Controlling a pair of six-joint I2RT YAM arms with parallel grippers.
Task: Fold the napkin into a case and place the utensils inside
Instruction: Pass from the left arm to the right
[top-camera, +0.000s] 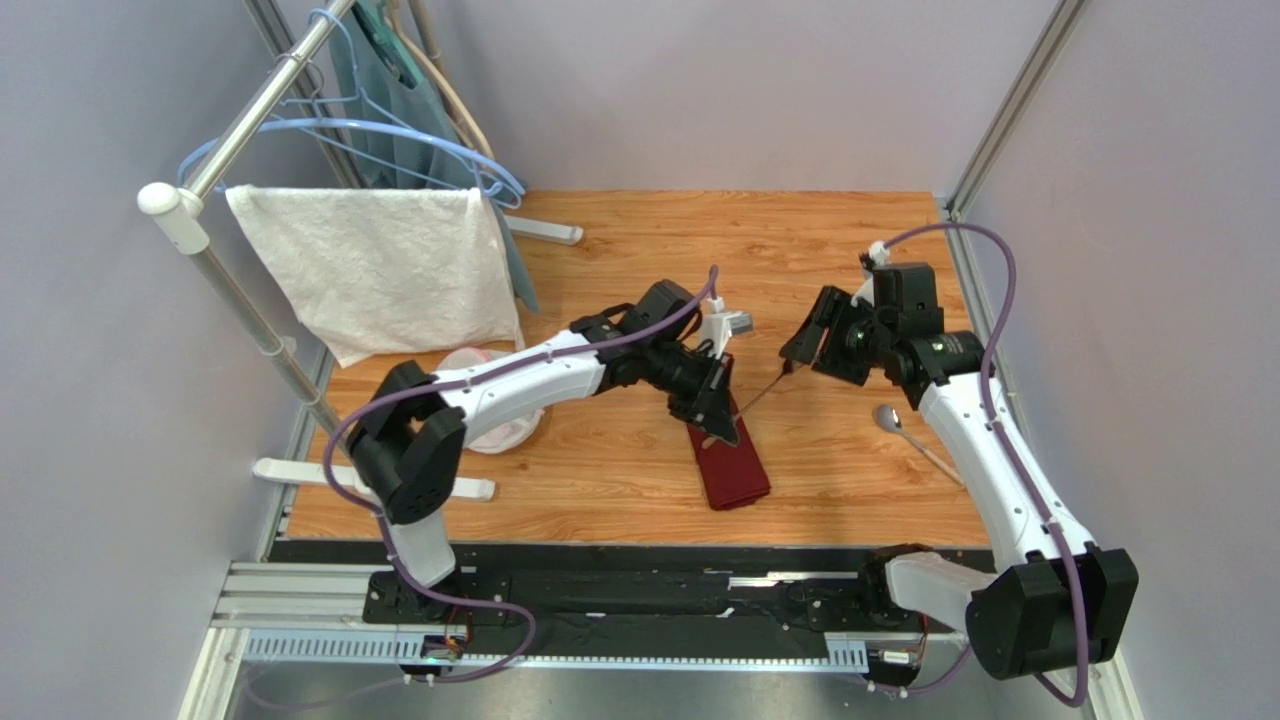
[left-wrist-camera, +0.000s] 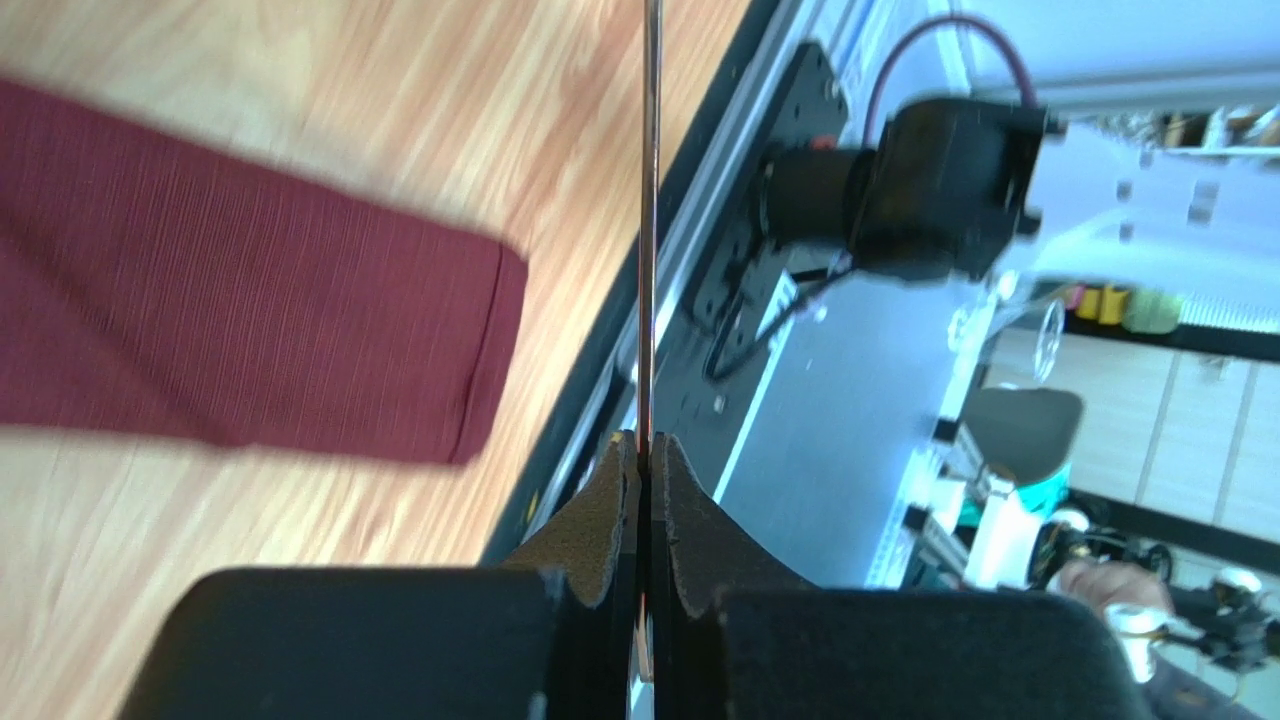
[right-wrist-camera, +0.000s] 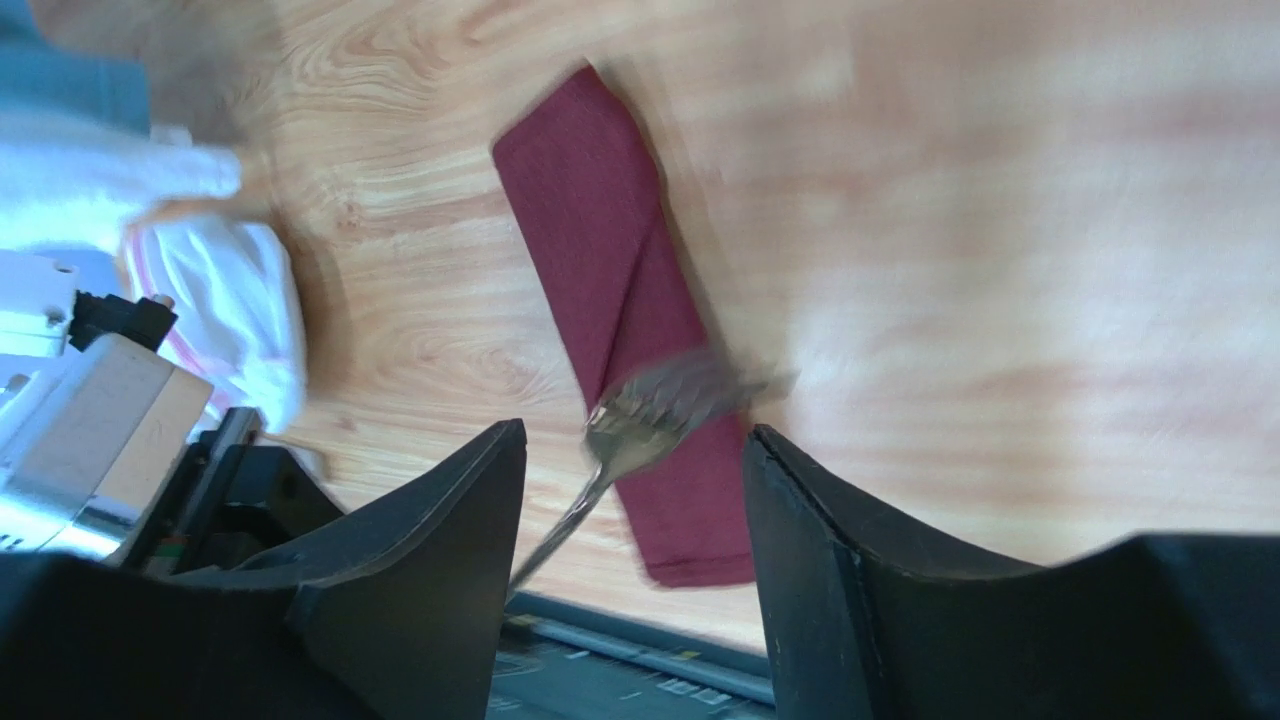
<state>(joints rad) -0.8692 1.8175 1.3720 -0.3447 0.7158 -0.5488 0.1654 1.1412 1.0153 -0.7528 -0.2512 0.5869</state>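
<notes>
The napkin lies as a narrow maroon case on the wooden table, in front of both grippers; it also shows in the left wrist view and the right wrist view. My left gripper is shut on the slim handle of the fork, held well above the case's middle. The fork's tines sit between the open fingers of my right gripper, which do not touch them. The spoon lies on the table to the right.
A white towel hangs on a rack at the back left, with blue hangers behind it. A white and pink bundle lies under the left arm. The black rail runs along the near edge.
</notes>
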